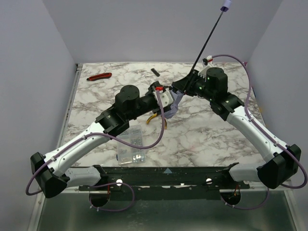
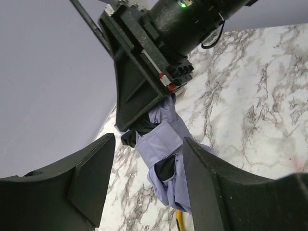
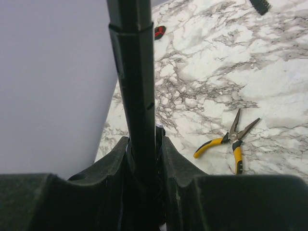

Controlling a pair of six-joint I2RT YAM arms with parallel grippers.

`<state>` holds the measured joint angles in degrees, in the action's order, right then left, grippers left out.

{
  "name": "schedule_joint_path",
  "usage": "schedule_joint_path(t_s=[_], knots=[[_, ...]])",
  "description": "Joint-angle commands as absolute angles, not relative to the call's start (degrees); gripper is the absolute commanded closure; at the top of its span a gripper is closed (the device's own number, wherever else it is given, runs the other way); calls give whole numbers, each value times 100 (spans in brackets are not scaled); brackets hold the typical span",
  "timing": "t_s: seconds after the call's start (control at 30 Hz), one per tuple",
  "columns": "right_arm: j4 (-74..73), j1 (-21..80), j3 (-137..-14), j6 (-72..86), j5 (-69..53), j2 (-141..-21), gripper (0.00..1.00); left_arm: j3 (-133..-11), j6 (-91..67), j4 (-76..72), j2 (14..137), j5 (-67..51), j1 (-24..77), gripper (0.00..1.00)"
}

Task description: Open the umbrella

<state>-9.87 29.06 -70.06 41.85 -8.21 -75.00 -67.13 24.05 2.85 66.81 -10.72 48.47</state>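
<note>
My right gripper is clamped on the umbrella's black shaft, holding it above the marble table, lavender handle up. My left gripper's fingers stand apart, the bunched canopy between them, leaning toward one finger, contact unclear

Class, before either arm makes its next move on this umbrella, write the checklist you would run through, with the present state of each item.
1. Right gripper clamped on the umbrella shaft: ok.
2. Left gripper open, one finger on either side of the canopy: ok.
3. Left fingers touching the canopy: cannot tell.
4. Canopy spread out: not ok, it hangs bunched and folded.
5. Handle free, up in the air with nothing touching it: ok.
6. Yellow-handled pliers flat on the table, in neither grip: ok.
</note>
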Motion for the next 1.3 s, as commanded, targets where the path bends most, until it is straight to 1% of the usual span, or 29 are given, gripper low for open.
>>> schedule_joint_path(t_s=[0.0,0.2,0.3,0.5,0.57,0.7,0.9,1.07,1.27], knots=[[-581,2909,-7105,4396,-1136,-7486,100,-6699,2844,455,6857,-1380,4974,42],[-577,2903,-7172,4499,-1157,-7521,100,-6623,2949,490,7040,-1514,4986,48],[-590,2902,-7180,4548,-1185,-7527,100,-6633,3002,539,7146,-1561,4992,49],[-638,2909,-7198,4561,-1203,-7537,100,-6647,3109,521,7329,-1256,4992,49],[-642,2909,-7189,4560,-1220,-7540,100,-6662,3091,524,7345,-1221,4992,56],[-646,2908,-7172,4550,-1251,-7541,100,-6692,3006,480,7377,-1041,4979,78],[-641,2906,-7146,4518,-1271,-7532,100,-6823,2743,575,7452,-974,4841,100],[-642,2907,-7107,4414,-1283,-7515,100,-6855,2436,586,7414,-1065,4663,100],[-577,2909,-6896,4038,-1442,-7376,100,-6816,1623,377,7257,-798,4240,100]])
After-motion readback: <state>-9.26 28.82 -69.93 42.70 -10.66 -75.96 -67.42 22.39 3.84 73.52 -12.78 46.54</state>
